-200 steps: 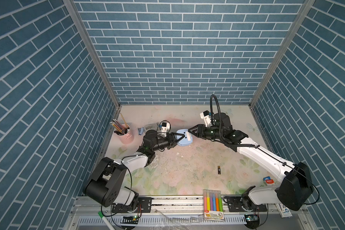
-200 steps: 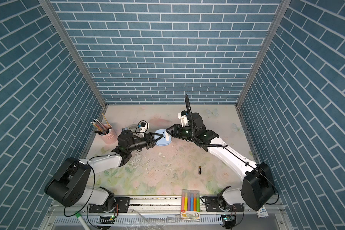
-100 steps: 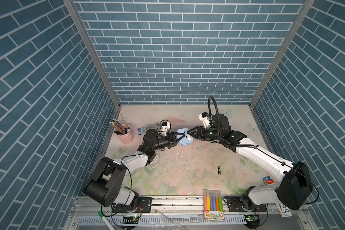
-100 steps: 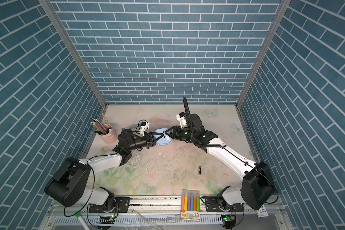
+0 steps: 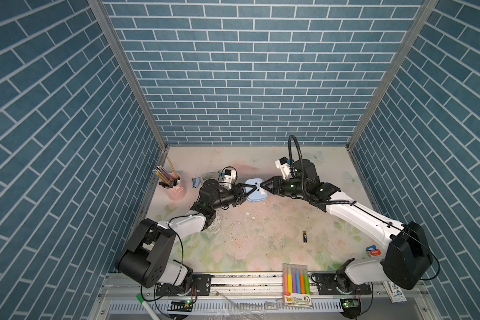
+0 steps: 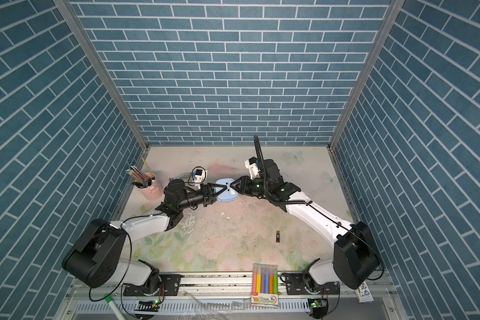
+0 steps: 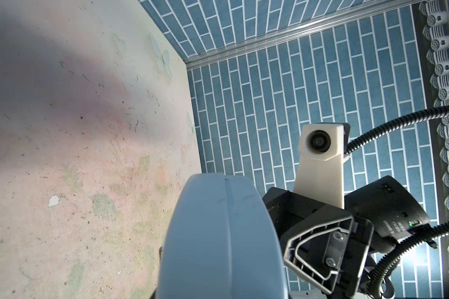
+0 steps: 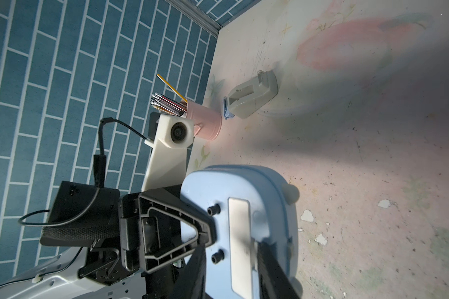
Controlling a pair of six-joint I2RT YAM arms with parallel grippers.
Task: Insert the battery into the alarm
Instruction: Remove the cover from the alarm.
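Right wrist view: the right gripper (image 8: pixel 231 259) is set against the back of the light-blue rounded-square plastic alarm (image 8: pixel 259 186). Its dark jaws stand apart, one on each side of a white rectangular strip (image 8: pixel 239 227) on that back. Whether they pinch the strip cannot be told. Opposite it, the left gripper (image 5: pixel 255 189) is clamped on the alarm's rim.

The small black cylindrical battery (image 5: pixel 304 236), gold-banded at one end, lies on the worn floral table (image 5: pixel 261 249). It is well apart from both grippers, on the robot-base side of the right gripper.

Handling (judgement):
- Alarm: light, rigid, smooth curved shell that is likely to slip. Hold it across the rim.
- Battery: stiff, slick and apt to roll. Grasp it across mid-barrel, leaving both ends free.

Writing: beyond the battery, the pack of coloured highlighter pens (image 5: pixel 297 279) shows a "6" on its label. Other lettering is too small to read.
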